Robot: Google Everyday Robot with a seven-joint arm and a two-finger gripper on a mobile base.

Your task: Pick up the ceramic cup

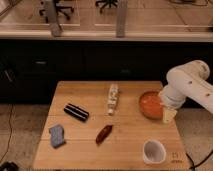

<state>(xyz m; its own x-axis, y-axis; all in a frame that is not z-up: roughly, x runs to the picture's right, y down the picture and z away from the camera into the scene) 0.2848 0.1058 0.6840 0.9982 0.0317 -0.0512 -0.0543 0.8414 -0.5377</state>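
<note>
The ceramic cup (154, 151) is small, white and round with a thick rim and a greyish inside. It stands upright near the front right corner of the wooden table (90, 145). My gripper (169, 114) hangs from the white arm on the right, over the table's right side, at the near edge of the orange bowl (150, 104). It is above and behind the cup, with a clear gap between them.
A clear plastic bottle (113, 98) lies in the middle at the back. A black bar-shaped object (76, 112) lies at the left. A blue sponge (57, 135) sits front left. A reddish-brown packet (104, 133) lies in the front middle. A dark counter runs behind the table.
</note>
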